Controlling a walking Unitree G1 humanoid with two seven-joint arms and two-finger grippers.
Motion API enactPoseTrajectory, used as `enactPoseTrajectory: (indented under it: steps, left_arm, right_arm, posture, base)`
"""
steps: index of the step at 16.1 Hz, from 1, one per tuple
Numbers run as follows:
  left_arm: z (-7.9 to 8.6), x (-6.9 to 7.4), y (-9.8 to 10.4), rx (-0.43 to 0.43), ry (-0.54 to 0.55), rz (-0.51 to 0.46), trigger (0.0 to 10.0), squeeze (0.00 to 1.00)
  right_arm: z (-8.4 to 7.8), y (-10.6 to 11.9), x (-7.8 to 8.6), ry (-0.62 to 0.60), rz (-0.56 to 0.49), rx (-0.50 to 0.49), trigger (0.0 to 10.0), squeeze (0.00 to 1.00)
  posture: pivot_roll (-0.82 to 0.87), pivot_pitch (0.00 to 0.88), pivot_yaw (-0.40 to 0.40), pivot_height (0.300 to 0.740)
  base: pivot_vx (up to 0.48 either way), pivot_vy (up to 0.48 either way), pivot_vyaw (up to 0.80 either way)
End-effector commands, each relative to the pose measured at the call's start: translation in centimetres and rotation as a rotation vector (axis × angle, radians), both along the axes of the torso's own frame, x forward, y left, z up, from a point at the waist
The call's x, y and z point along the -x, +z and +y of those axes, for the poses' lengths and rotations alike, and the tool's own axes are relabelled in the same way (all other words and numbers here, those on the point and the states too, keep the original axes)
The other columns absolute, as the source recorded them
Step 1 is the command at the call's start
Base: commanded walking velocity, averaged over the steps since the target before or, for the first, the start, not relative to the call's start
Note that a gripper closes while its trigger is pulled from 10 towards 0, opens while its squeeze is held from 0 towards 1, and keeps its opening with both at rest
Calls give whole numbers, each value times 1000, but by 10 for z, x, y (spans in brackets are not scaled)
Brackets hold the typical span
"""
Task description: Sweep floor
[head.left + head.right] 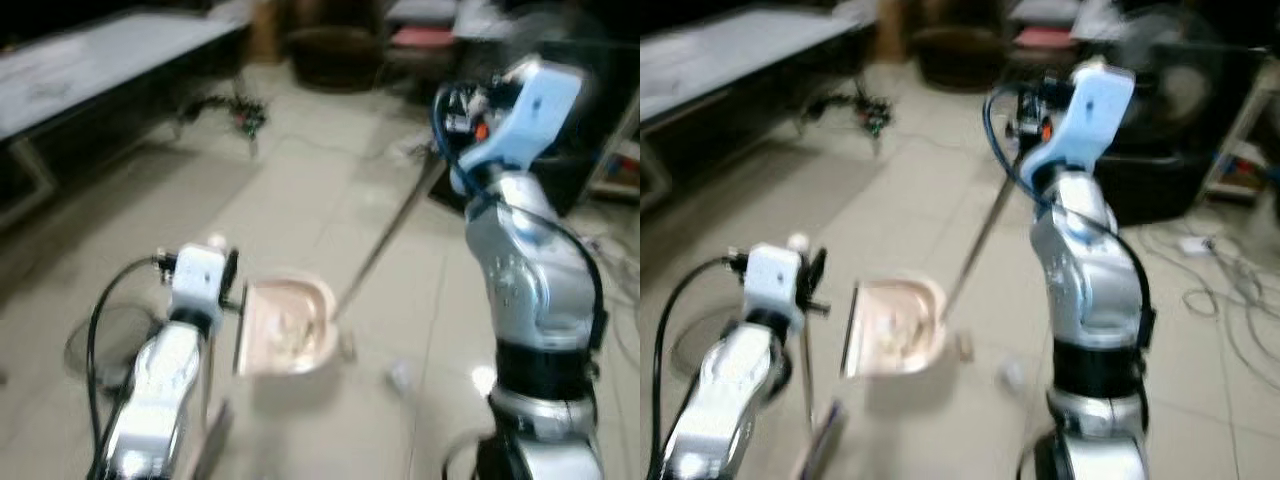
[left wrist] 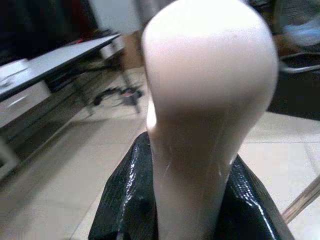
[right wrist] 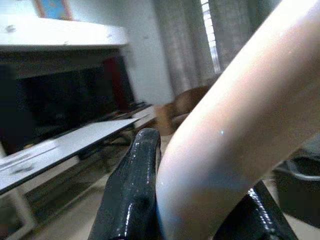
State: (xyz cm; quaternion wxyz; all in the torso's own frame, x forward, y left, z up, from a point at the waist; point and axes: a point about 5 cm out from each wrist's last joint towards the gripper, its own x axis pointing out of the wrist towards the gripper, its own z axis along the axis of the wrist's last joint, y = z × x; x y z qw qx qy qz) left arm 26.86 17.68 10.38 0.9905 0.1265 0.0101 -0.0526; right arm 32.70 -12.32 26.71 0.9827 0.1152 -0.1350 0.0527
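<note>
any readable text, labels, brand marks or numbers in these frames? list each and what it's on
None can be read.
The framed picture on the wall: blurred, no words to make out.
The dustpan, whose handle the left pincer is shut on: plain, no marking.
The broom handle, with the right pincer shut on it: plain.
The items on the long white table: too blurred to tell.

Dustpan contents blurred; white scrap too small to identify.
</note>
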Motion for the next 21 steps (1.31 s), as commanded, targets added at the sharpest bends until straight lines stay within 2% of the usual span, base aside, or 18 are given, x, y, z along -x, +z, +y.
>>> enactPoseTrajectory:
  steps: [1, 5, 11, 21]
  left_arm:
    - [2, -2, 6, -14, 8, -35, 10000, 0]
    - [-1, -4, 10, -24, -6, -51, 10000, 0]
    - [-4, -5, 11, -24, -16, -69, 10000, 0]
    - [2, 0, 9, -24, 15, -64, 10000, 0]
  right_arm:
    - [4, 11, 0, 13, -41, -19, 10000, 0]
    - [6, 11, -1, 16, -41, -33, 10000, 0]
    - [5, 15, -2, -1, -54, -51, 10000, 0]
    - [16, 26, -8, 59, -90, -30, 10000, 0]
  posture:
    - [-67, 0, 70, 740]
    - [-65, 0, 70, 740]
    - [-66, 0, 77, 740]
    - [-44, 0, 57, 740]
  base:
    - [0, 0, 800]
    - [0, 0, 800]
    - [387, 0, 790]
    - [425, 0, 54]
